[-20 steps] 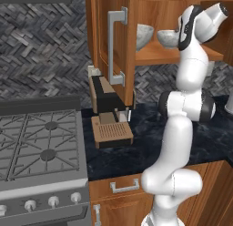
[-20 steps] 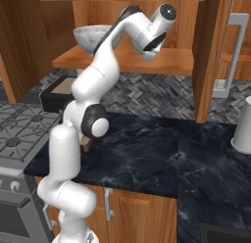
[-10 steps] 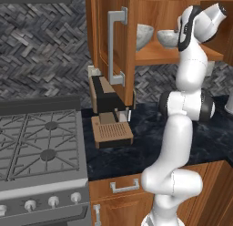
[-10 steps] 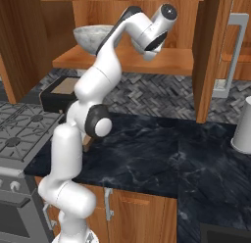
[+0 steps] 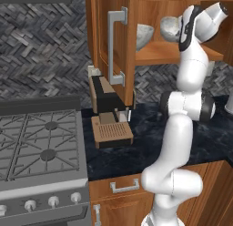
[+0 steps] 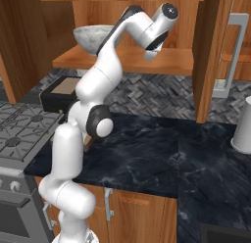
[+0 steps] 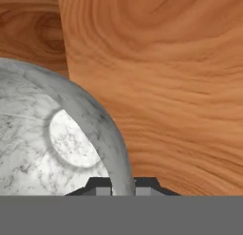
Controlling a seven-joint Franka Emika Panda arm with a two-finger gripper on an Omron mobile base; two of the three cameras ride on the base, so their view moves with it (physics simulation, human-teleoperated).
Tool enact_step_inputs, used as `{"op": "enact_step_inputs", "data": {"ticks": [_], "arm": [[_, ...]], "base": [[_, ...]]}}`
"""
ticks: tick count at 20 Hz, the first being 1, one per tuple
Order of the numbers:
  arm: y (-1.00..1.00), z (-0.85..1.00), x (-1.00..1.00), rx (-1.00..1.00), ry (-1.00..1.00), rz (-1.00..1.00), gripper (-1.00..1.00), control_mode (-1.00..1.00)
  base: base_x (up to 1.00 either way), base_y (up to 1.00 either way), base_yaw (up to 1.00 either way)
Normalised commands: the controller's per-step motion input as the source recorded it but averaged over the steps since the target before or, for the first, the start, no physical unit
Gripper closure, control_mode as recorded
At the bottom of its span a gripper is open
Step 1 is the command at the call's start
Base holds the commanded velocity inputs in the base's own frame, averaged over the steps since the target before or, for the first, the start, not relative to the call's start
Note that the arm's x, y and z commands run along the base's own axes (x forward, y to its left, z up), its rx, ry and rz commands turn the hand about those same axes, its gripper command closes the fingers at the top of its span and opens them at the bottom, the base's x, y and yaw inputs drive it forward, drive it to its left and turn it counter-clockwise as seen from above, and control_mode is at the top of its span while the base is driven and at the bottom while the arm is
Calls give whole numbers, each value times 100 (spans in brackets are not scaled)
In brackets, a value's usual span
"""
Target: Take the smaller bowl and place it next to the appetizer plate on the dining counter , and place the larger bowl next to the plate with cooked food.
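Gripper [image 7: 123, 190] fingers were pinched on the rim of the smaller bowl [image 7: 42, 134] on the cabinet shelf [image 6: 162, 60].

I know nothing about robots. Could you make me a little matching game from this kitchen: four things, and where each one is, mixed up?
Things:
1. gripper
2. stove
3. coffee machine
4. white jar

Places:
A. on the black counter, right beside the stove
B. closed on the rim of the marbled bowl
C. far right on the counter in the right base view
D. left of the counter, knobs along its front

Pairs: 1-B, 2-D, 3-A, 4-C
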Motion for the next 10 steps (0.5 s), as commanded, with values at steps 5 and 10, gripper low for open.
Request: {"op": "enact_step_inputs", "data": {"ticks": [5, 10], "arm": [[0, 2, -54, 0, -7, 0, 100, -100], [0, 17, -83, 0, -1, 0, 100, -100]], "base": [[0, 0, 0], [0, 0, 0]]}}
